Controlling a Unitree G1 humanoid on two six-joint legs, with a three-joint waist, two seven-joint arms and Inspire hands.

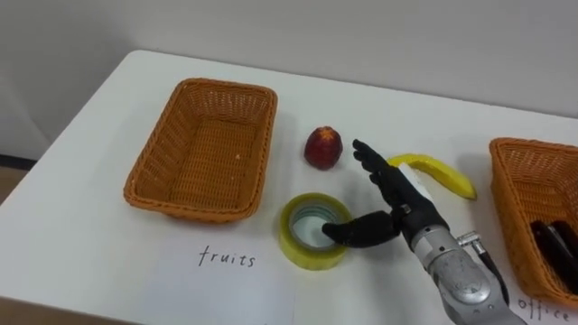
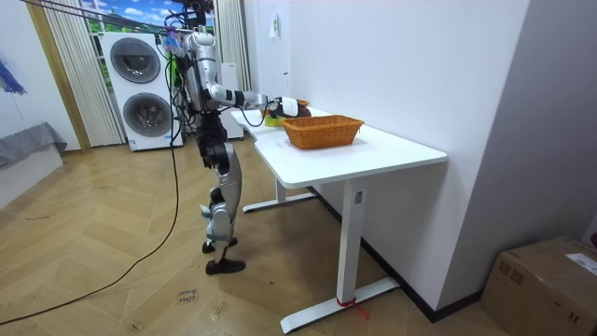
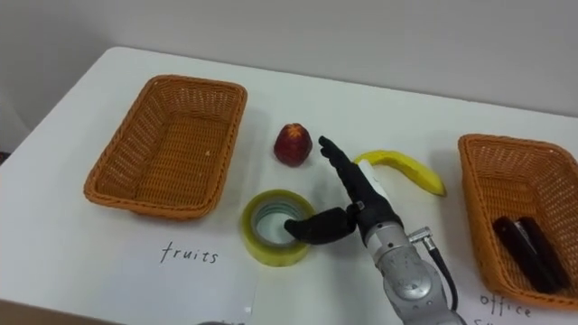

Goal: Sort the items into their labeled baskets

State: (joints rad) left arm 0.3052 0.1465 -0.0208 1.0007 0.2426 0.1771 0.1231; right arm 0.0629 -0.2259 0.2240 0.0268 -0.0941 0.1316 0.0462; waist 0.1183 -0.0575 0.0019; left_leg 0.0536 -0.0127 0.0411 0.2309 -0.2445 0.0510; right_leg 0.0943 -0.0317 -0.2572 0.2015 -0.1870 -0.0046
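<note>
Hovering at the tape roll (image 1: pixel 294 242) rim, right hand (image 1: pixel 397 203), fingers straight, apple (image 1: pixel 323 147) just beyond.

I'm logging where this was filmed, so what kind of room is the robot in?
Probably a home-style room, or a lab set up like one: two stacked washing machines stand beside a curtain, the floor is wood parquet, and the robot works at a white desk.
</note>
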